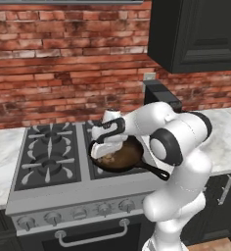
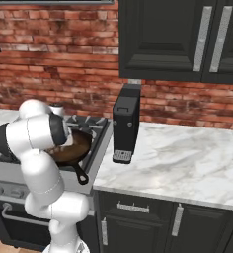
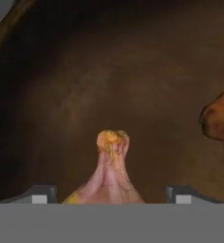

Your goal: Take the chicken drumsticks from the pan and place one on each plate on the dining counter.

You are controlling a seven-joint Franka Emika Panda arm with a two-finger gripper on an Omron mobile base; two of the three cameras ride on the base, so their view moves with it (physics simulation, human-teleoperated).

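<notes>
The gripper hangs low inside the pan, which sits on the stove's right front burner. Its fingers are spread wide, one on each side of a chicken drumstick lying on the pan's brown floor, neither visibly touching it. A second drumstick lies apart, toward the pan's middle. The risk here, as I judge it, is closing over the narrow bone end: the meat could pivot or slip out on lifting. Descending further might press the fingertips against the pan.
</notes>
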